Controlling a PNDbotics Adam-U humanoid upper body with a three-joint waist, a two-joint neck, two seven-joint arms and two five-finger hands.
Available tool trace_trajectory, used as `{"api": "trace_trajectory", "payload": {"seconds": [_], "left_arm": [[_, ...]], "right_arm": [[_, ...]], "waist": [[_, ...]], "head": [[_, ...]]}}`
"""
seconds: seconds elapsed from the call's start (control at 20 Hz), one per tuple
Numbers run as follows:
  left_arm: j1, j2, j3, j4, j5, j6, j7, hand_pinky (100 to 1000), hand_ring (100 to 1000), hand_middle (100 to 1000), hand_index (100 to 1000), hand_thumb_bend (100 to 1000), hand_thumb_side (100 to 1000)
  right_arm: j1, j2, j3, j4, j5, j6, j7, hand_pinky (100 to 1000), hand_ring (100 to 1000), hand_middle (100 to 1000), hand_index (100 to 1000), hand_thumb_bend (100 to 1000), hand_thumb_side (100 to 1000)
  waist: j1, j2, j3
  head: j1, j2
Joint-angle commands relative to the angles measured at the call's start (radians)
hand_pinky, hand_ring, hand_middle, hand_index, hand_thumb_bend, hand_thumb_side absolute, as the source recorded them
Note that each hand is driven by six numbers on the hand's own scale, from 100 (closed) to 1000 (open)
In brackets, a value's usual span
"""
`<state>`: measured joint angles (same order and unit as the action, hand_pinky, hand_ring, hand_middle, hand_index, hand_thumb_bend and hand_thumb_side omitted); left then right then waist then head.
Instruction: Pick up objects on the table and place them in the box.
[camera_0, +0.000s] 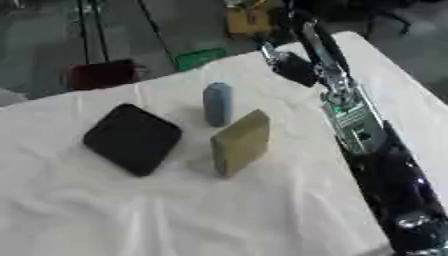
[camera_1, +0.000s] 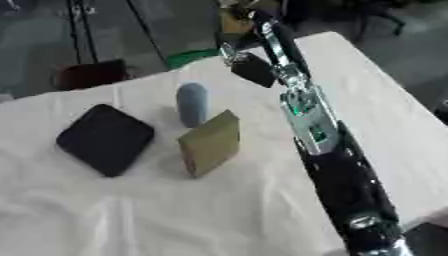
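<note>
White cloth covers the counter (camera_0: 262, 220). Reaching to its far edge, the right robot hand (camera_0: 293, 67) (fingers too blurred to tell). Mid-counter: a black square pad (camera_0: 133, 138), an upright tan block (camera_0: 240, 142) beside it, a blue cylinder (camera_0: 218, 103) just behind.

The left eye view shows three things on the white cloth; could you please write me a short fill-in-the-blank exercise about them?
1. The flat black square pad lies to the ____ of the blue cylinder.
2. The olive block stands nearer the camera than the ____ cylinder.
3. The arm reaching over the table's far edge is the robot's ____ arm.

Missing words: left; blue; right
</note>
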<state>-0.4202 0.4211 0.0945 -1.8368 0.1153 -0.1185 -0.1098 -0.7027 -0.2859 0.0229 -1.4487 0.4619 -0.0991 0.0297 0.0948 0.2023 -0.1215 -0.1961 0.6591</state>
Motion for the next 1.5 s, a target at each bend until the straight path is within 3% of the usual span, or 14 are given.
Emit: {"api": "trace_trajectory", "payload": {"seconds": [0.05,0.9,1.1,1.3,1.4,1.45,1.5], "left_arm": [[-0.004,0.019,-0.001,-0.02,0.006,-0.001,-0.005,721,662,809,877,700,755],[0.003,0.016,-0.004,-0.016,0.004,0.0,-0.016,723,663,811,878,701,757],[0.003,0.019,-0.004,-0.016,0.001,0.001,-0.023,726,667,814,882,703,760],[0.003,0.021,-0.004,-0.014,-0.001,0.002,-0.03,728,668,815,882,705,761],[0.003,0.022,-0.004,-0.012,-0.002,0.002,-0.032,729,669,816,883,706,762],[0.003,0.023,-0.006,-0.012,-0.003,0.002,-0.035,731,670,817,883,708,763],[0.002,0.024,-0.008,-0.012,-0.004,0.002,-0.038,731,670,817,883,708,763]], "right_arm": [[-0.034,-0.004,0.006,0.002,0.018,-0.005,0.008,701,571,804,862,284,548],[-0.075,0.006,0.019,0.064,0.061,-0.013,0.033,707,574,808,866,289,548],[-0.098,-0.013,0.034,0.12,0.093,-0.017,0.083,720,582,812,868,315,549],[-0.129,-0.043,0.061,0.198,0.139,-0.058,0.149,742,601,815,869,349,543],[-0.146,-0.06,0.081,0.237,0.164,-0.081,0.183,774,639,821,871,379,539],[-0.154,-0.072,0.097,0.263,0.181,-0.089,0.201,841,740,834,878,439,514],[-0.164,-0.087,0.12,0.29,0.198,-0.096,0.219,841,740,834,878,439,514]], "waist": [[-0.002,-0.019,0.004],[0.0,-0.022,0.012],[-0.003,-0.022,0.014],[-0.007,-0.023,0.016],[-0.009,-0.022,0.018],[-0.012,-0.022,0.02],[-0.013,-0.022,0.023]], "head": [[-0.004,-0.007],[-0.007,-0.003],[-0.014,-0.001],[-0.015,-0.004],[-0.017,-0.002],[-0.02,-0.003],[-0.022,-0.003]]}}
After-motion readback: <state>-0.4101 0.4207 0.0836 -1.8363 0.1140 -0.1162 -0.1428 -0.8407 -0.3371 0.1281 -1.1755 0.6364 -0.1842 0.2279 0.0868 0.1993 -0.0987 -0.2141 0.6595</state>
